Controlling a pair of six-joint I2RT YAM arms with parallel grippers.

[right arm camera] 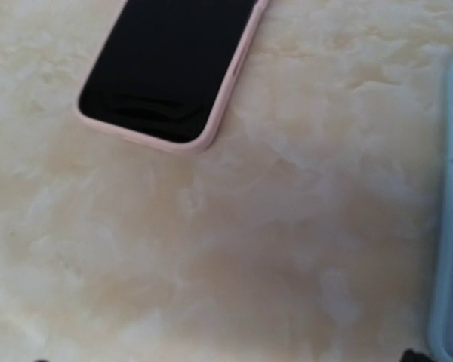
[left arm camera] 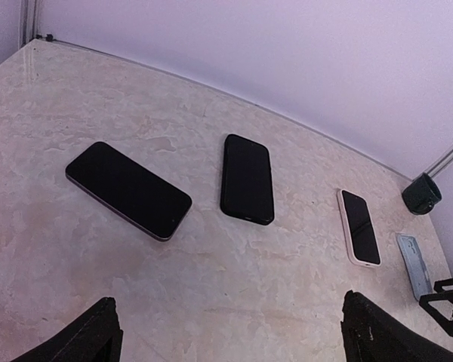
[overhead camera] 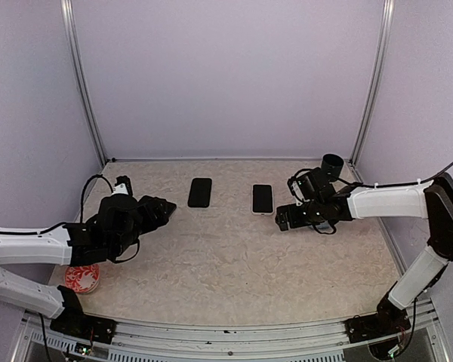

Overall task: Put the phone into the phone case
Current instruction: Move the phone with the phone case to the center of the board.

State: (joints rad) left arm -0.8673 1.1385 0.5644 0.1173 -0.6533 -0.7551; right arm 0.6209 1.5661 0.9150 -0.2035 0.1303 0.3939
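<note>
Left gripper gapes near bare phone, blue case well apart

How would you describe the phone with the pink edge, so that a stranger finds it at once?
On the marbled table, look at the far half, where phones lie flat in a row. Take the rightmost phone, nearest the right gripper. Only it has a pale pink rim; the black phone beside it has none.

Marbled table; pink phone case; blue case.
</note>
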